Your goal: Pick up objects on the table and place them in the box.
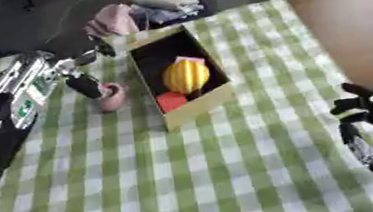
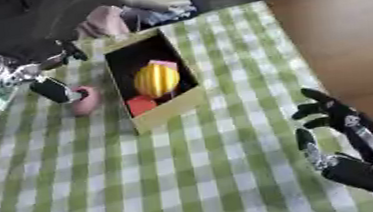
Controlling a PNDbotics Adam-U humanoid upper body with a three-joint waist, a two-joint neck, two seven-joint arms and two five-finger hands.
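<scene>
An open cardboard box (image 1: 192, 108) stands on the green checked table; inside lie a yellow ribbed object (image 1: 186, 76), a red block (image 1: 172, 101) and a pink piece at the back. Just left of the box a small pink object (image 1: 114, 97) rests on the cloth. My left hand (image 1: 88, 83) comes in from the left, and its dark fingers (image 2: 54, 90) are spread open by the pink object. My right hand (image 2: 327, 112) hovers open over the cloth's right edge, away from the box, holding nothing.
A heap of pink, white and blue cloth-like items (image 1: 145, 8) lies beyond the table's far edge behind the box. Bare wooden tabletop (image 1: 353, 23) shows to the right of the cloth. The checked tablecloth (image 1: 189, 178) stretches out in front of the box.
</scene>
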